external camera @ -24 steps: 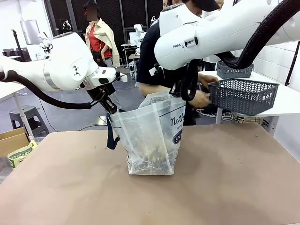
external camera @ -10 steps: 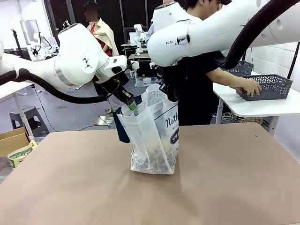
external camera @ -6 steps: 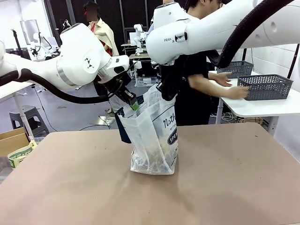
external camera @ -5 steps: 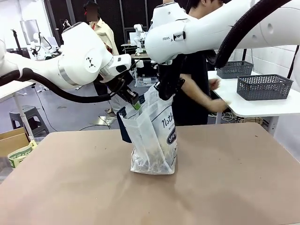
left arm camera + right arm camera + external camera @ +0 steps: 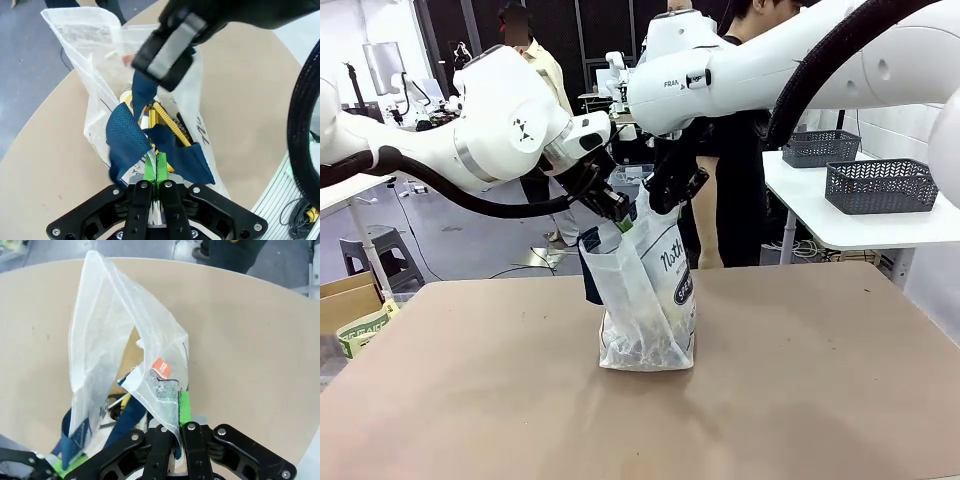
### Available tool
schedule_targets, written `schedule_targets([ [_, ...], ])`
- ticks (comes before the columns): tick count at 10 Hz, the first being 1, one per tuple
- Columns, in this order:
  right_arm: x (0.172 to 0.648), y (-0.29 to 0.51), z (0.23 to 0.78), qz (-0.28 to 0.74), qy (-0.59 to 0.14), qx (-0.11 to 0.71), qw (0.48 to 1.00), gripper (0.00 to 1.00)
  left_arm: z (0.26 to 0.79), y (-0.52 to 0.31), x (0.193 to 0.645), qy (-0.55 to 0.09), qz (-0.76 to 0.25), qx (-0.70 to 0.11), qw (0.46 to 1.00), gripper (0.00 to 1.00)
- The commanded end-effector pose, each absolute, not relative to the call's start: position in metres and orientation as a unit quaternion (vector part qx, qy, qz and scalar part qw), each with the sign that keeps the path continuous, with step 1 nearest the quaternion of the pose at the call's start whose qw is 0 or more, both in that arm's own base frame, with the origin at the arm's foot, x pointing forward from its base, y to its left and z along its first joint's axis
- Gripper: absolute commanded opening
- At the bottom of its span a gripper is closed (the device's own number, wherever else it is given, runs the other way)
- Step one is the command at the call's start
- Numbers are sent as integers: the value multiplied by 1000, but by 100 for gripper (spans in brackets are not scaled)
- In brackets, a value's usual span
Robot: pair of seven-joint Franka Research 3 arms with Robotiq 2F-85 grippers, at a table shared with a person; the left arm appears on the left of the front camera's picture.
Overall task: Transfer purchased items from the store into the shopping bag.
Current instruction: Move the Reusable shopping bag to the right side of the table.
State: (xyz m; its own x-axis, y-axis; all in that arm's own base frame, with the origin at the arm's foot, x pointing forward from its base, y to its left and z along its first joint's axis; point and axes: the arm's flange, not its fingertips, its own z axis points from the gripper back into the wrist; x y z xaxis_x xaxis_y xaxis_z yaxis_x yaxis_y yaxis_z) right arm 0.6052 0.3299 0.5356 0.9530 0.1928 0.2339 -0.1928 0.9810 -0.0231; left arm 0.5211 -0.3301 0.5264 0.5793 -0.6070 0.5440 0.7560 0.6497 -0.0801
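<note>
**Inspector:** State of the left gripper (image 5: 156,165) at the time of inspection?

**Recorder:** Its green pads were pressed together on the shopping bag (image 5: 645,300), pinching the translucent rim along with a navy strap handle (image 5: 127,140). The bag hung directly beyond its fingertips, mouth held wide.

**Inspector:** And the right gripper (image 5: 175,410)?

**Recorder:** Likewise clamped, on the opposite rim of the same bag. The plastic rose from between its fingers, and a small orange label (image 5: 161,367) sat just ahead of the pads.

**Inspector:** How did the two stand to each other?

**Recorder:** Close together above the bag, one on each side of the mouth, in the front view.

**Inspector:** Position of the bag?

**Recorder:** It stood upright below both grippers, its base resting on the brown table (image 5: 820,380). A yellow item (image 5: 167,122) lay inside, just past the left fingertips; what it was could not be told.

**Inspector:** Anything beyond?

**Recorder:** A person (image 5: 725,150) stood behind the right gripper. Two dark lattice baskets (image 5: 880,185) sat on a white side table (image 5: 860,228), well apart from either gripper.
</note>
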Motion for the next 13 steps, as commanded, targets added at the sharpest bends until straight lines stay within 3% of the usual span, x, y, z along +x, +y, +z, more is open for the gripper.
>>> schedule_targets([
  [1, 619, 340, 537, 73, -123, 24, 989, 0, 532, -340, 528, -253, -383, -179, 870, 0],
  [5, 610, 334, 534, 88, -117, 11, 989, 0, 527, -334, 522, -243, -389, -159, 874, 0],
  [8, 621, 331, 534, -33, -84, 31, 995, 0, 528, -338, 524, -225, -342, -139, 902, 0],
  [13, 631, 339, 531, -71, -68, 39, 994, 0, 529, -342, 522, -245, -295, -156, 910, 0],
])
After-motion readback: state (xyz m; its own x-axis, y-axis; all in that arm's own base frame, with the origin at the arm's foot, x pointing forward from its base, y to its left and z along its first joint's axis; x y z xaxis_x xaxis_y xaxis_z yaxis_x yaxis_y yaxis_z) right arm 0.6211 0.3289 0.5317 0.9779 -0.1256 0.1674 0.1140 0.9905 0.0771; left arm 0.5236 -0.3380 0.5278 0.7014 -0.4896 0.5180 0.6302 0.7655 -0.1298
